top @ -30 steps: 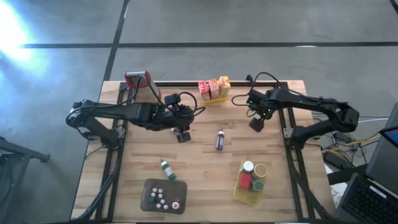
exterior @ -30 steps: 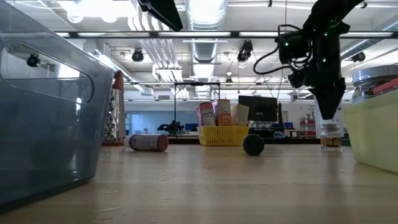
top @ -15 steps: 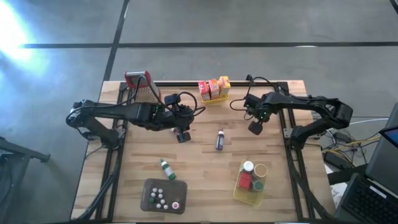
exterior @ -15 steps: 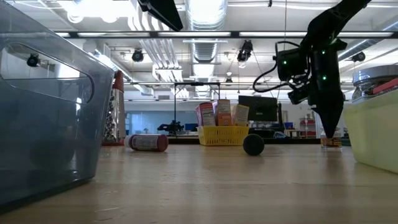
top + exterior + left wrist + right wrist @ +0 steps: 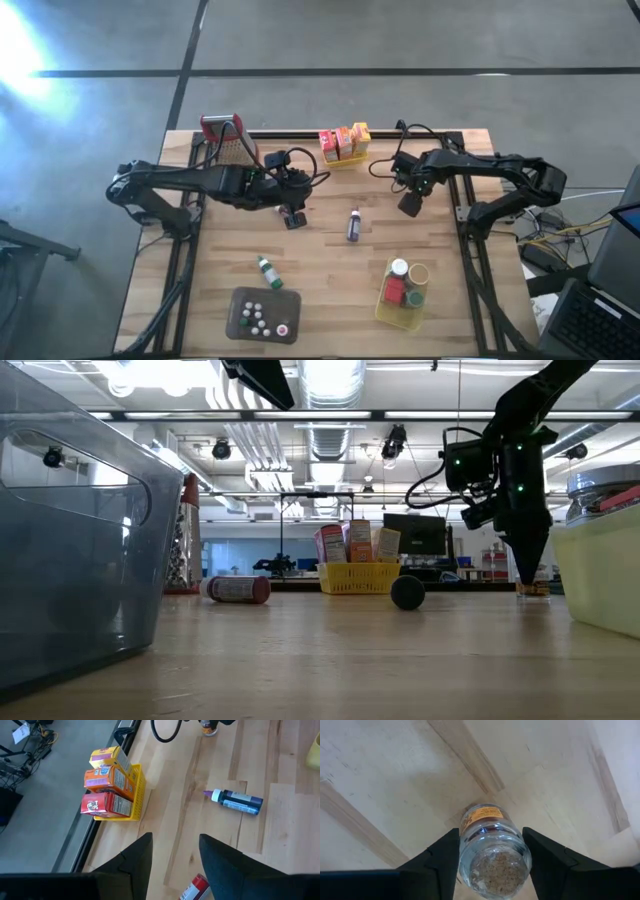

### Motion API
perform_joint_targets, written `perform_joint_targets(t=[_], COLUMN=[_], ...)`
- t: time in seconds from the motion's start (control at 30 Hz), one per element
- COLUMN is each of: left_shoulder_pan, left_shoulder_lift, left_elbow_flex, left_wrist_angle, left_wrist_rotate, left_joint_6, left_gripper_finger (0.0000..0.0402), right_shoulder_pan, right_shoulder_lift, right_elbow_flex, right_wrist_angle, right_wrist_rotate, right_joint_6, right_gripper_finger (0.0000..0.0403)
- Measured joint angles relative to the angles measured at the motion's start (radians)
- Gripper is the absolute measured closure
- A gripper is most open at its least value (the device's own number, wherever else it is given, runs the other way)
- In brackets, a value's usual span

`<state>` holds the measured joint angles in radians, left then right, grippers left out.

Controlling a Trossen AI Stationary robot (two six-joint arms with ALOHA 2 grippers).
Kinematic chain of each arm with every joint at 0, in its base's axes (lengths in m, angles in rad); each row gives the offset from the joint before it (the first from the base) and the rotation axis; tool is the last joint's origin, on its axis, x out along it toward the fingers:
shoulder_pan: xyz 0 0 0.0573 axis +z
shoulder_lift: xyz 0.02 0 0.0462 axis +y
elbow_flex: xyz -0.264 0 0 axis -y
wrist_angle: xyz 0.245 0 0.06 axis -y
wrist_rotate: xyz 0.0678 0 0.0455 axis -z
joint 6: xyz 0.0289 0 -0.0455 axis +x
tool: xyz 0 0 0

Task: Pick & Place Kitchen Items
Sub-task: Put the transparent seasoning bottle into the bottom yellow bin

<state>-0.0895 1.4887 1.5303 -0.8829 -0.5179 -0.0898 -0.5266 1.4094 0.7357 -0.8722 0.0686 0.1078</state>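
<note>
Straddling a small upright spice jar [image 5: 494, 854] near the table's right rear, my right gripper [image 5: 490, 851] points straight down, its fingers [image 5: 442, 857] flanking the glass on either side — whether they press it yet, I cannot tell. Its axis runs vertical, between them. My left gripper [image 5: 175, 855] waits mid-table, fingers apart, holding nothing. From above, my wrist hides the jar entirely.
</note>
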Motion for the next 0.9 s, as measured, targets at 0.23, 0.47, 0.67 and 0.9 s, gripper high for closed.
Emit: perform_joint_targets(t=[0.23,0.47,0.67,0.9], left_shoulder_pan=[0.0,0.0,0.0,0.0], left_shoulder_lift=[0.0,0.0,0.0,0.0], left_elbow_flex=[0.0,0.0,0.0,0.0], left_wrist_angle=[0.0,0.0,0.0,0.0], left_wrist_rotate=[0.0,0.0,0.0,0.0], left_joint_6=[0.0,0.0,0.0,0.0], left_gripper_finger=[0.0234,0.0234,0.0234,0.0234], right_shoulder_pan=[0.0,0.0,0.0,0.0], right_shoulder_lift=[0.0,0.0,-0.003,-0.007], right_elbow_flex=[-0.001,-0.001,-0.001,-0.001], right_wrist_angle=[0.0,-0.002,-0.003,-0.01], right_wrist_rotate=[-0.001,-0.001,-0.021,-0.021], right_joint_6=[0.002,0.0,-0.005,0.001], right_gripper_finger=[0.0176,0.0124,0.0137,0.0171])
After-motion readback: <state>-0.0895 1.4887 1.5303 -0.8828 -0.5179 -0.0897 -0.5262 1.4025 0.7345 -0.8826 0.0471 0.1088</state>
